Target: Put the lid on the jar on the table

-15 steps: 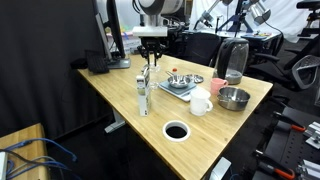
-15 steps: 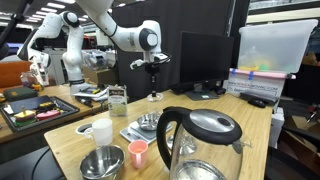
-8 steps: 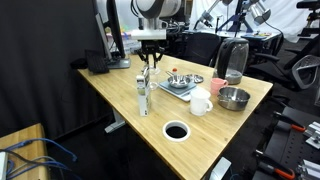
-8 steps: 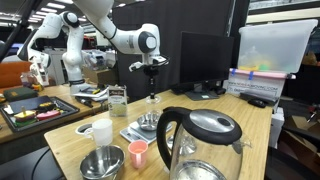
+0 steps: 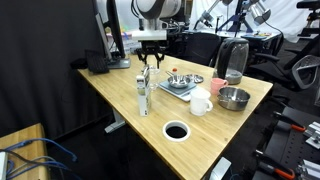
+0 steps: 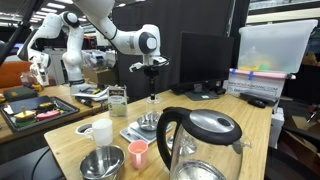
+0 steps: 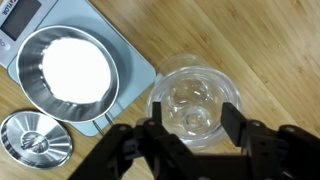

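The jar (image 5: 144, 100) stands upright on the light-wood table (image 5: 120, 95) and also shows in the other exterior view (image 6: 153, 92). My gripper (image 5: 147, 76) hangs straight above it, its fingertips at the jar's mouth (image 6: 152, 74). In the wrist view the round clear lid (image 7: 193, 100) sits between my two black fingers (image 7: 196, 128), which are opening. The jar's body is hidden beneath the lid there.
A scale with a steel bowl (image 7: 70, 68) stands next to the jar. A white cup (image 5: 200, 102), a metal bowl (image 5: 233, 98), a grey pitcher (image 5: 233, 58) and a white ring with a dark centre (image 5: 175, 130) share the table. A monitor (image 6: 205, 62) stands behind.
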Robot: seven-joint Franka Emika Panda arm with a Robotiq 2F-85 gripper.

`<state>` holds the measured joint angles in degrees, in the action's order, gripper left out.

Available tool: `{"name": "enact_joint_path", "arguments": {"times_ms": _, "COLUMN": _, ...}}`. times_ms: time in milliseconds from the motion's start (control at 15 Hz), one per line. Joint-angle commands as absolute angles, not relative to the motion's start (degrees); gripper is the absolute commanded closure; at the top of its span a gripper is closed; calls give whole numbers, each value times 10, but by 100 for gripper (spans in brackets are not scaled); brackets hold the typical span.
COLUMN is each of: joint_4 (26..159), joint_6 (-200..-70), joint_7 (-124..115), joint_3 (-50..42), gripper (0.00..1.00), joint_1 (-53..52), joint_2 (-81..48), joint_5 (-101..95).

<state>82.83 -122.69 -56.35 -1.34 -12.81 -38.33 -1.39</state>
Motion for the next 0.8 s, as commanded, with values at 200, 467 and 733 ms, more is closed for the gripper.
{"name": "enact_joint_path", "arguments": {"times_ms": 200, "joint_4": 882, "joint_6": -1232, "joint_7": -544, "joint_3": -3, "gripper": 0, "joint_1": -126, "joint_2": -317, "joint_5": -6}}
{"name": "enact_joint_path", "arguments": {"times_ms": 467, "joint_4": 882, "joint_6": -1225, "joint_7": -552, "joint_3": -2, "gripper": 0, "joint_1": -130, "joint_2": -310, "joint_5": -13}}
{"name": "enact_joint_path", "arguments": {"times_ms": 733, "joint_4": 901, "joint_6": -1224, "joint_7": -551, "joint_3": -1, "gripper": 0, "joint_1": -130, "joint_2": -297, "joint_5": -14}}
